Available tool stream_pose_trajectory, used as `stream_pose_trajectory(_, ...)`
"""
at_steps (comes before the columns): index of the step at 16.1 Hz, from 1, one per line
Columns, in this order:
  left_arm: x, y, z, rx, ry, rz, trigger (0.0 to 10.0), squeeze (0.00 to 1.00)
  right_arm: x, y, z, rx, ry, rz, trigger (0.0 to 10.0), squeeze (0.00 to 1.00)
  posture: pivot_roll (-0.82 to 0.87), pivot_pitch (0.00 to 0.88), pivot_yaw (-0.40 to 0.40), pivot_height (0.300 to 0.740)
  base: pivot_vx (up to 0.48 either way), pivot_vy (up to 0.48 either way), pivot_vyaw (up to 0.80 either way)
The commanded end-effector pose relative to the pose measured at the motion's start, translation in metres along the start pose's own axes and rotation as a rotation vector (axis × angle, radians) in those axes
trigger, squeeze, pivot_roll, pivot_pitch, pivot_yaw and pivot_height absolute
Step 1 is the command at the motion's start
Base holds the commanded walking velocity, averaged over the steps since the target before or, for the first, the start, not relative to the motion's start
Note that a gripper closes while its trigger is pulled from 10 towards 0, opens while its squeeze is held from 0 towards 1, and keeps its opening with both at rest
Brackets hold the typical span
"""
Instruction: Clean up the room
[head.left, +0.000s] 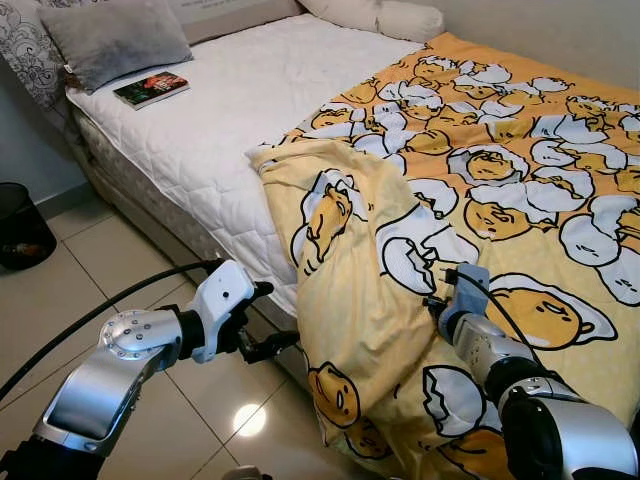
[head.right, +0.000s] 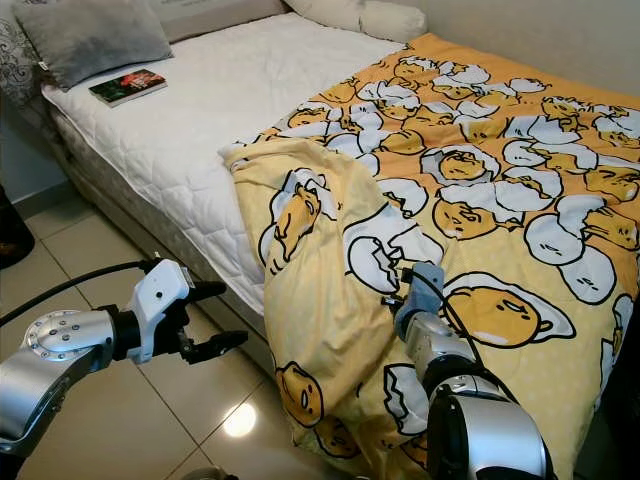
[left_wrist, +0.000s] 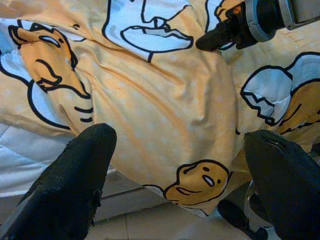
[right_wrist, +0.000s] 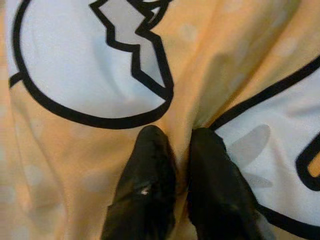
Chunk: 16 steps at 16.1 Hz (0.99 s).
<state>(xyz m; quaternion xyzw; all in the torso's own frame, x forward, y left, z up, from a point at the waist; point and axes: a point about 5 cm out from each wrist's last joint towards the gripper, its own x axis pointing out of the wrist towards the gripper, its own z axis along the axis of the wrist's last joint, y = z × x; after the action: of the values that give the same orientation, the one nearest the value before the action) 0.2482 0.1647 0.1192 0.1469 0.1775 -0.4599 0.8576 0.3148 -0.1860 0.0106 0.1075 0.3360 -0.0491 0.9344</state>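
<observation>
Low in the frame, we have our left gripper (head.left: 268, 320) spread wide over the floor beside the bed (head.left: 240, 110), while our right gripper (right_wrist: 179, 150) pinches a fold of the yellow egg-print blanket (head.left: 480, 190), bunched mid-frame and spilling over the mattress edge. It looks soft, light and floppy; we'd take it at a hem or corner. The right wrist view confirms cloth between the fingertips. Farther up left lie a book (head.left: 151, 89) and grey pillow (head.left: 115, 38).

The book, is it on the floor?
No, the book lies on the white mattress beside a grey pillow.
</observation>
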Motion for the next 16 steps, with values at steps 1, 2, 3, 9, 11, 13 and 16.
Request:
stream_pose_trajectory(1, 0.001, 0.001, 0.002, 0.004, -0.005, 0.003, 10.0, 0.42, 0.000, 0.000, 0.008, -0.035, -0.022, 0.032, 0.0, 0.00, 0.05, 0.000, -0.020, 0.740, 0.000, 0.000, 0.00)
stream_pose_trajectory(2, 0.002, 0.002, 0.002, -0.001, -0.010, 0.013, 10.0, 0.42, 0.000, 0.003, 0.014, -0.083, -0.037, 0.092, 0.0, 0.00, 0.05, 0.000, -0.023, 0.740, 0.000, 0.000, 0.00)
stream_pose_trajectory(3, 0.002, 0.002, 0.001, -0.004, -0.011, 0.017, 10.0, 0.42, -0.001, 0.004, 0.015, -0.100, -0.043, 0.113, 0.0, 0.00, 0.04, 0.000, -0.023, 0.740, 0.000, 0.000, 0.00)
stream_pose_trajectory(9, 0.000, 0.009, -0.001, -0.020, -0.028, 0.058, 10.0, 0.42, -0.018, 0.072, 0.048, -0.579, -0.159, 0.701, 0.0, 0.00, 0.01, 0.000, -0.008, 0.740, 0.000, 0.000, 0.00)
stream_pose_trajectory(11, -0.007, 0.025, 0.004, -0.015, -0.073, 0.177, 10.0, 0.42, -0.037, 0.107, 0.054, -0.572, -0.219, 0.969, 0.0, 0.00, 0.02, 0.000, -0.012, 0.740, 0.000, 0.000, 0.00)
stream_pose_trajectory(13, -0.020, 0.046, 0.016, -0.066, -0.184, 0.345, 10.0, 0.42, -0.058, 0.127, 0.056, -0.571, -0.237, 1.171, 0.0, 0.00, 0.02, 0.000, -0.013, 0.740, 0.000, 0.000, 0.00)
stream_pose_trajectory(16, -0.056, 0.072, 0.041, -0.175, -0.405, 0.493, 10.0, 0.41, -0.089, 0.137, 0.038, -0.633, -0.129, 1.484, 0.0, 0.00, 0.03, 0.000, -0.026, 0.740, 0.000, 0.000, 0.00)
